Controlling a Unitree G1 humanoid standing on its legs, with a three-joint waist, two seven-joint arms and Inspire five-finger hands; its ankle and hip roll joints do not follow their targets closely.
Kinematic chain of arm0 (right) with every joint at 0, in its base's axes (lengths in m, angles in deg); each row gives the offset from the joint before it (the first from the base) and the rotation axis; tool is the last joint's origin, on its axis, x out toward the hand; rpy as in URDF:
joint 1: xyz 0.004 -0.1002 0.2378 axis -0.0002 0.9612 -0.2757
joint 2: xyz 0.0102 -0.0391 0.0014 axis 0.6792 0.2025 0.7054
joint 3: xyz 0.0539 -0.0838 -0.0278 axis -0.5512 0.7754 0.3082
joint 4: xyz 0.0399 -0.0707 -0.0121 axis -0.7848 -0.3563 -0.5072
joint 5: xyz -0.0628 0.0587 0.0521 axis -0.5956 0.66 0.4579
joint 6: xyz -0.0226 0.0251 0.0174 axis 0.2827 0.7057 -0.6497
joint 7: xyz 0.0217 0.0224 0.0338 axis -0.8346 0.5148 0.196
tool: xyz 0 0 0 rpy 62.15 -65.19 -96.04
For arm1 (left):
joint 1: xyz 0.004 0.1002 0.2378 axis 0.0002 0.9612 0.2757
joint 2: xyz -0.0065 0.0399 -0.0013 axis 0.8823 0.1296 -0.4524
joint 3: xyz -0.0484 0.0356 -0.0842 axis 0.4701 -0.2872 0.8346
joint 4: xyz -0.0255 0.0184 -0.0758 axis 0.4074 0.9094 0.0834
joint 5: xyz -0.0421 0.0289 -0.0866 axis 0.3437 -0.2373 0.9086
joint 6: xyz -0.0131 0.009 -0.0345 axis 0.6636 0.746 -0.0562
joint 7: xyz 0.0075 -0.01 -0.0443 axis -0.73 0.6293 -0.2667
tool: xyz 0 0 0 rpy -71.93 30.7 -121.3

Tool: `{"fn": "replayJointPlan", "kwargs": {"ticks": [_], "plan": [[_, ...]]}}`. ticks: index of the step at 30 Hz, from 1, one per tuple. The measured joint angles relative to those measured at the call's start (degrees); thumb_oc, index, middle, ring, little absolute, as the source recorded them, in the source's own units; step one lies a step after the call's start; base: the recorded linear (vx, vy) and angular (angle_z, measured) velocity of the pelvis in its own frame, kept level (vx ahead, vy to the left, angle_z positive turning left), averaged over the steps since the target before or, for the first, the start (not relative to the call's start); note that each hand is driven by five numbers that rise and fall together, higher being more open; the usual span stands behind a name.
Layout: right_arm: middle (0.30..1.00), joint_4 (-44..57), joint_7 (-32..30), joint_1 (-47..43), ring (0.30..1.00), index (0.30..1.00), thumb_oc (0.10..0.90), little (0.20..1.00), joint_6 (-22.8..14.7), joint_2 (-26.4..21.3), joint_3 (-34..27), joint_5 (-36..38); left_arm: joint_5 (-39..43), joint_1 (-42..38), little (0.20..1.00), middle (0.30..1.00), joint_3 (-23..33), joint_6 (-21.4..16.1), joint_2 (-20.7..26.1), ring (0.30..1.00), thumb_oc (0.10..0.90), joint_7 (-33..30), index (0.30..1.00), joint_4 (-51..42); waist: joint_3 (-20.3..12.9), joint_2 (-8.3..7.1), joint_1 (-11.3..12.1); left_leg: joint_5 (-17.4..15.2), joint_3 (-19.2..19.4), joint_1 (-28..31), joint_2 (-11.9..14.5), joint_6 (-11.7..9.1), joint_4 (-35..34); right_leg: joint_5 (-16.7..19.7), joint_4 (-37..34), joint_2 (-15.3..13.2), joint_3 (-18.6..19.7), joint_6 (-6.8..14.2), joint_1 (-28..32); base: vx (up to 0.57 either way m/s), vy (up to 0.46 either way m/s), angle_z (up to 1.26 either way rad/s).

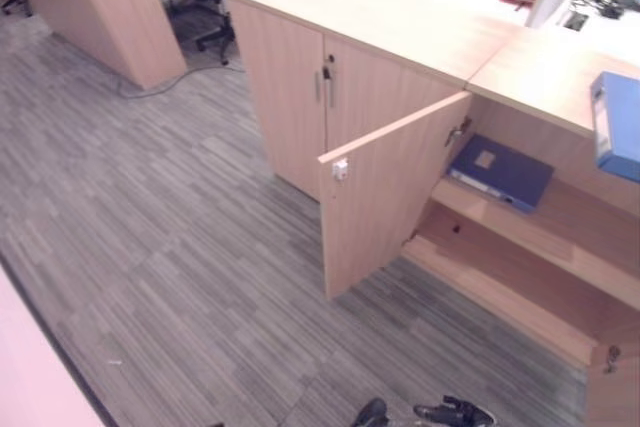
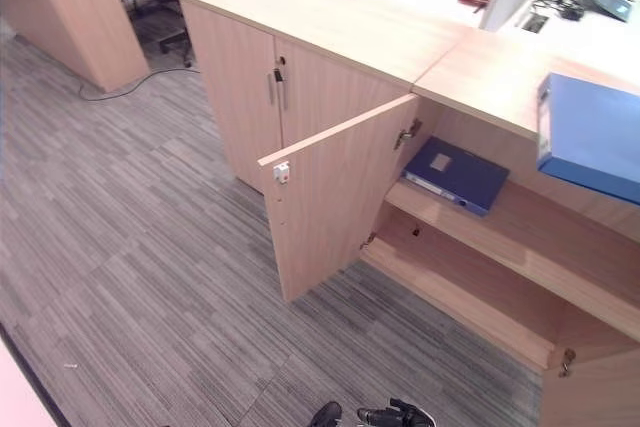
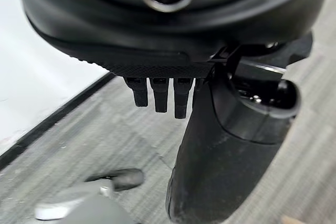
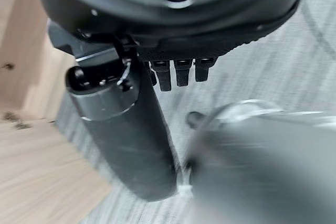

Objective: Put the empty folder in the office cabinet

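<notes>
Folder candidates numbered two, and nothing showed which was the empty one. Neither was in a hand.

Grey carpet floor [image 1: 150,247] took up the left and bottom of the head views. The office cabinet [image 1: 400,27] ran from upper centre to the right edge. Its left pair of doors [image 1: 290,97] was closed, and one door [image 1: 385,197] at centre stood swung out toward the camera. Behind that door lay an upper shelf [image 2: 540,247] and a lower shelf [image 2: 460,297], the lower one bare as far as it showed.

The light blue folder [image 2: 590,137] lay flat on the cabinet top at the right edge of the frame. The dark blue folder [image 2: 455,175] lay flat on the upper shelf, just right of the door's hinged edge.

The left hand [image 3: 173,51] hung over the carpet with its fingers [image 3: 157,95] loose, pointing down and holding nothing. The right hand [image 4: 173,24] hung the same way, its fingers [image 4: 181,72] slack and empty, with pale wood beside it.

If the light blue folder was the one to store, several things could have gone wrong from here:
- Jutting over the front edge, it could have tipped or slid off the top under a one-sided grasp.
- The outswung door partly screened the opening, so an arm coming from the left of the frame could have struck it.
- The upper shelf looked low for an upright folder.
- Pushing the light blue folder in flat might have shoved the dark blue one.
</notes>
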Motion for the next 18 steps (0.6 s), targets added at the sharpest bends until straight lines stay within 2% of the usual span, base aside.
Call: {"fn": "replayJointPlan", "kwargs": {"ticks": [3, 5, 6, 7, 8, 9, 10, 11, 12, 13, 14, 15, 17, 18], "plan": [[0.9, 0.4, -0.1, 0.0, 0.9, 0.9, 0.8, 0.9, -0.2, -0.2, -2.0, 0.2, -0.1, 1.2, 0.9, 0.9, -0.4, 0.7, -1.8, 0.9, 0.8, 0.1, 0.9, 1.6, 0.2, 1.49, -0.1, -0.3, 0.4, -0.1, -0.5, 0.2, -0.5, 0.0, 1.0, -0.3, 1.2, 0.2, -1.5, 0.09, 0.037, -0.14], [0.9, 0.4, -0.2, -0.6, 0.9, 0.9, 0.8, 0.9, -0.5, -0.5, -2.3, 0.2, -0.1, 2.1, 0.9, 0.9, -1.7, 1.5, -1.8, 0.9, 0.8, 0.1, 0.9, 1.5, 0.2, 2.75, -0.2, -2.8, 1.5, -0.2, 0.0, 0.7, -1.2, -0.8, 3.5, 0.1, 2.2, 0.8, -3.9, 0.13, 0.013, -0.36], [0.9, 0.5, -0.1, -0.9, 0.9, 0.9, 0.8, 0.9, -0.9, -0.4, -2.5, 0.6, -0.1, 3.0, 0.9, 0.9, -2.1, 1.8, -1.8, 0.9, 0.8, 0.0, 0.9, 2.5, 0.5, 2.61, -0.1, -3.2, 2.9, -0.2, 0.0, 0.7, -1.3, -1.6, 5.2, -0.5, 3.4, 1.3, -5.0, 0.12, -0.056, -0.63], [0.9, 0.4, -0.1, -0.8, 0.9, 0.9, 0.8, 0.9, -0.7, -0.1, -3.1, 0.7, -0.1, 3.2, 0.9, 0.9, -2.6, 2.1, -1.7, 0.9, 0.8, 0.0, 0.9, 2.6, 0.8, 2.4, -1.3, -3.9, 4.3, 0.0, 0.2, 1.4, -0.6, -2.7, 6.8, -1.1, 3.2, 2.1, -5.5, 0.18, -0.098, -0.51], [0.9, 0.6, -0.1, -0.9, 0.9, 0.9, 0.8, 0.9, -0.9, 0.2, -4.7, 1.8, -0.1, 3.2, 0.9, 0.9, -2.9, 2.6, -1.7, 0.9, 0.8, -0.1, 0.9, 2.5, 1.3, 2.88, -2.4, -4.3, 5.8, -0.1, 0.9, 1.4, 0.3, -4.6, 12.7, -2.8, 3.3, 2.2, -6.8, 0.14, -0.14, -0.54], [0.9, 0.6, -0.1, -1.5, 0.9, 0.9, 0.8, 0.9, -0.8, -0.1, -5.6, 1.8, 0.0, 4.5, 0.9, 0.9, -2.7, 2.6, -1.7, 0.9, 0.8, 0.0, 0.9, 1.4, 1.2, 3.26, -2.5, -5.2, 7.5, -0.3, 2.2, 0.6, 1.4, -6.2, 17.5, -3.5, 3.4, 2.6, -7.4, 0.15, -0.122, -0.61], [0.9, 0.6, -0.2, -1.6, 0.9, 0.9, 0.8, 0.9, -0.8, -0.3, -6.1, 1.7, 0.2, 5.9, 0.9, 0.9, -2.6, 2.5, -1.4, 0.9, 0.8, 0.1, 0.9, -1.0, 1.2, 3.24, -2.5, -6.2, 8.5, -0.2, 3.1, -2.2, 4.6, -7.8, 18.9, -3.4, 3.0, 3.5, -6.7, 0.2, -0.146, -0.81], [0.9, -0.1, -0.6, -1.8, 0.9, 0.9, 0.8, 0.9, -0.8, 0.9, -8.0, 1.7, 1.8, 7.7, 0.9, 0.9, -2.6, 2.0, 0.5, 0.9, 0.8, 0.1, 0.9, -6.6, 2.4, -0.62, -2.1, -7.9, 9.6, -3.9, 3.7, -3.7, 17.8, -7.2, 11.5, -3.5, 4.3, 0.3, -3.4, 0.14, -0.101, -0.81], [0.9, -0.2, -1.7, -2.0, 0.9, 0.9, 0.8, 0.9, -0.6, 1.0, -8.1, 1.7, 2.0, 8.8, 0.9, 0.9, -3.2, 1.5, 0.7, 0.9, 0.8, -0.2, 0.9, -9.1, 2.7, -1.24, -1.8, -7.6, 8.2, -7.0, 5.8, -4.0, 26.4, -5.6, 7.9, -0.7, 7.0, -0.1, -2.2, 0.14, -0.077, -1.02], [0.9, -0.3, -2.2, -1.6, 0.9, 0.9, 0.8, 0.9, -0.7, 0.7, -7.4, 1.7, 2.2, 10.0, 0.9, 0.9, -3.8, 1.1, 1.0, 0.9, 0.8, -0.2, 0.9, -11.1, 2.7, -1.23, -0.9, -6.9, 6.0, -9.6, 7.6, -4.4, 33.5, -3.7, 4.3, 1.3, 8.0, -0.9, -0.8, 0.13, 0.006, -1.27], [0.9, 0.4, -2.6, -0.7, 0.9, 0.9, 0.8, 0.9, -0.7, -0.4, -6.3, 1.7, 2.2, 10.2, 0.9, 0.9, -3.9, 0.9, 0.8, 0.9, 0.8, 0.2, 0.9, -12.2, 2.9, -0.87, -1.2, -6.0, 2.1, -12.2, 8.0, -5.8, 37.8, -1.8, 0.1, 4.2, 10.3, -1.9, 1.5, 0.17, 0.053, -1.13], [0.9, 1.0, -2.7, -0.1, 0.9, 0.9, 0.8, 0.9, -0.6, -1.3, -6.4, 1.7, 2.2, 10.5, 0.9, 0.9, -5.0, 1.3, 0.8, 0.9, 0.8, 0.0, 0.9, -14.9, 3.4, -0.63, -1.5, -5.7, -1.6, -14.4, 7.6, -5.7, 39.8, -1.7, -1.3, 5.5, 12.1, -2.2, 2.1, 0.12, 0.056, -1.05], [0.9, 1.3, -3.0, 0.0, 0.9, 0.9, 0.8, 0.9, -0.2, -2.5, -6.4, 1.6, 2.2, 11.4, 0.9, 0.9, -5.9, 1.3, 1.0, 0.9, 0.8, 0.1, 0.9, -20.8, 4.3, -0.16, -0.8, -5.4, -6.2, -17.1, 6.5, -5.7, 40.3, -1.2, -2.8, 7.4, 16.0, -2.0, 2.4, 0.14, 0.104, -1.09], [0.9, 2.3, -3.5, -0.2, 0.9, 0.9, 0.8, 0.9, 0.1, -2.9, -6.1, 1.6, 2.2, 11.1, 0.9, 0.9, -6.3, 1.5, 2.1, 0.9, 0.8, 0.1, 0.9, -23.5, 5.9, -1.68, -0.6, -4.5, -7.0, -19.5, 6.4, -4.8, 36.9, -0.3, -3.9, 8.2, 19.1, -2.4, 2.8, 0.15, 0.187, -1.29]]}}
